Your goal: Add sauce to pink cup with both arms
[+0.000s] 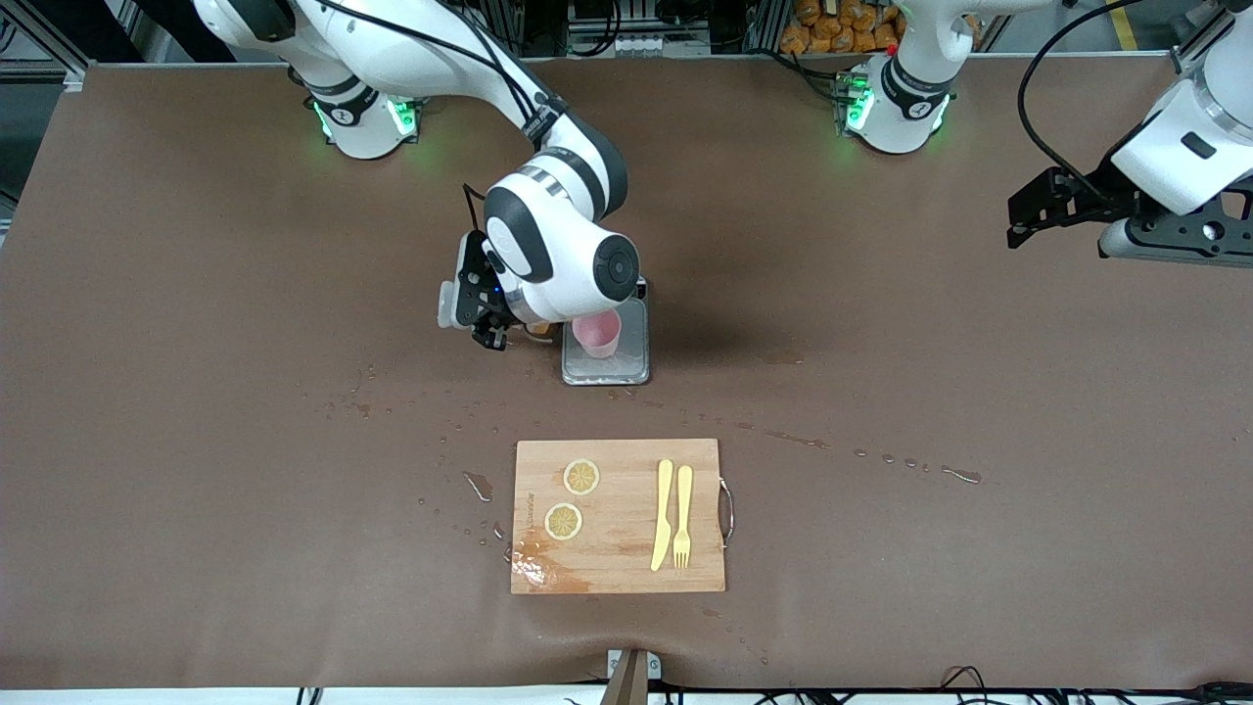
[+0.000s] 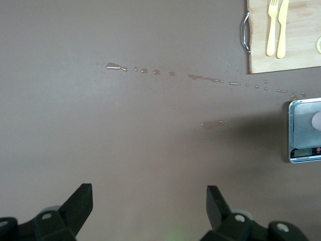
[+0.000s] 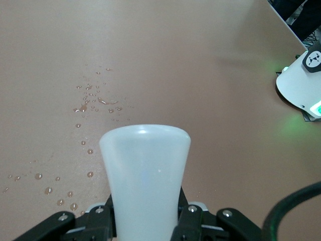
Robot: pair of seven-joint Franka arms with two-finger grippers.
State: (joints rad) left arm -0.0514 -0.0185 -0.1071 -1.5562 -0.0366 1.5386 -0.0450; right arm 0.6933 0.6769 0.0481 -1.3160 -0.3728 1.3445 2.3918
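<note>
One sauce (image 3: 144,175) bottle, one pink cup (image 1: 598,336), two lemon slices (image 1: 581,477).

The right gripper (image 3: 145,221) is clamped on the bottle (image 3: 145,173), whose whitish base fills the near view over the brown table (image 3: 190,70). Droplets (image 3: 95,103) lie scattered on the table. An arm base (image 3: 301,83) glows green.

Pale-pink cup (image 1: 598,335) stands upright on the steel scale (image 1: 631,364); the whitish sauce bottle (image 3: 145,175) (base showing) is clamped just beside it
</note>
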